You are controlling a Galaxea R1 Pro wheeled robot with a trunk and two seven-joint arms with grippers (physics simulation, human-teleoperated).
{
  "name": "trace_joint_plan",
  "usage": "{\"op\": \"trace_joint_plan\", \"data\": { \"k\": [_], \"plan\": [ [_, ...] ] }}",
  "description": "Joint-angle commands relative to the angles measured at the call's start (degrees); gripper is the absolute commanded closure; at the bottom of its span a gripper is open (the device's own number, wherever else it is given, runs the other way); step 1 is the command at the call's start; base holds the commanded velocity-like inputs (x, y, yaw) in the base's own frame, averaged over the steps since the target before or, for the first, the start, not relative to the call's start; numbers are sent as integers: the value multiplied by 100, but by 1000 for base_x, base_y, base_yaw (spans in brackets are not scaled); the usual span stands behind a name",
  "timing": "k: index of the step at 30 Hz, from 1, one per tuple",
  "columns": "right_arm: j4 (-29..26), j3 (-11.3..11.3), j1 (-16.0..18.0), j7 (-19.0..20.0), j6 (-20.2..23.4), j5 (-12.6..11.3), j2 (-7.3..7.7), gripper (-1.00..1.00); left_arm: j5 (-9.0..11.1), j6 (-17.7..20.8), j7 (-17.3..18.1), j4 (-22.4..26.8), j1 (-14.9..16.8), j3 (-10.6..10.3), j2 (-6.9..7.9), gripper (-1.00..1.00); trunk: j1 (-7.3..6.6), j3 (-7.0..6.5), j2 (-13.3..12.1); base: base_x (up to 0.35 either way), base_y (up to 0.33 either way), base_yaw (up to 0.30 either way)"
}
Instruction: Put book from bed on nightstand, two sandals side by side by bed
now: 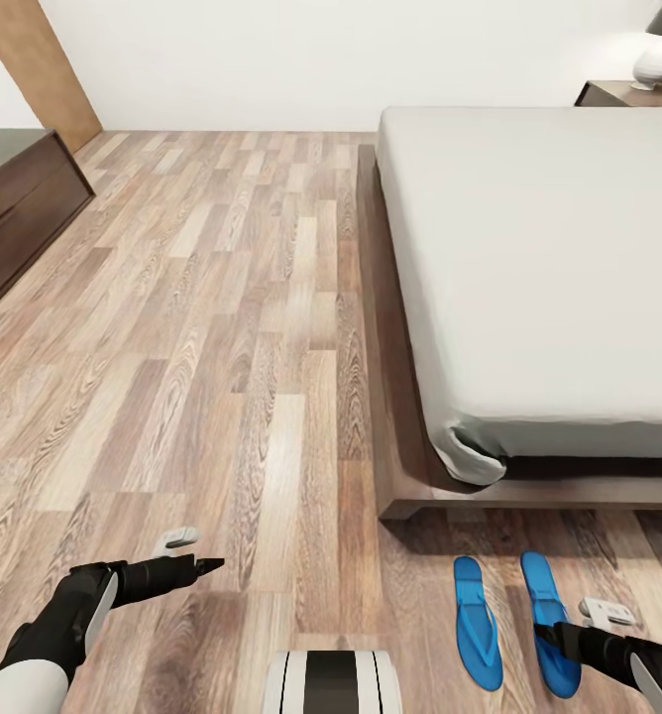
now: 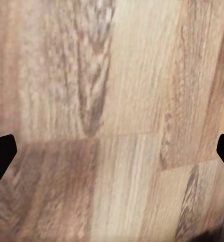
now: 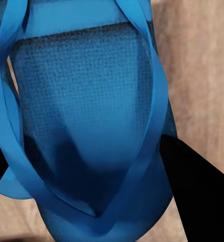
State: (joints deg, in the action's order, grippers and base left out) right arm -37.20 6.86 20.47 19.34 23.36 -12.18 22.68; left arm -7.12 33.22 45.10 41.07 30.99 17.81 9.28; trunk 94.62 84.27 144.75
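We note two sandals (image 1: 514, 620) side by side below the bed (image 1: 410, 476), lower right; right gripper (image 1: 554, 635) fingers straddle one, left gripper (image 1: 212, 565) spread.

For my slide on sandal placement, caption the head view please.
Two sandals lie side by side on the floor at the bed foot, right gripper over one.
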Motion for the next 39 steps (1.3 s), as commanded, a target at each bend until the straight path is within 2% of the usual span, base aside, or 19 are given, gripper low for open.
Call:
{"op": "trace_joint_plan", "data": {
  "k": [1,4,8,12,24,39],
  "plan": [
    [-6,17,1,16,46,-38,-1,100,-60,28,52,7,4,29,-5,-100,-1,4,2,0,7,0],
    [-12,17,1,-34,41,-32,-1,100,-61,27,46,7,4,26,-6,-100,-1,4,2,0,3,0],
    [-21,13,1,-750,37,-33,-8,100,-61,27,44,7,4,15,-12,-100,-1,4,2,0,0,0],
    [-20,12,1,-983,37,-43,-9,100,-61,27,43,7,4,12,-13,-100,-1,4,2,0,0,0],
    [-74,12,1,-1019,37,-55,-10,100,-61,27,43,7,4,12,-14,-100,-1,4,2,0,0,0],
    [-80,12,1,-1020,37,-56,-12,100,-61,27,43,7,4,3,-14,-100,35,314,20,0,0,0]
  ]
}}
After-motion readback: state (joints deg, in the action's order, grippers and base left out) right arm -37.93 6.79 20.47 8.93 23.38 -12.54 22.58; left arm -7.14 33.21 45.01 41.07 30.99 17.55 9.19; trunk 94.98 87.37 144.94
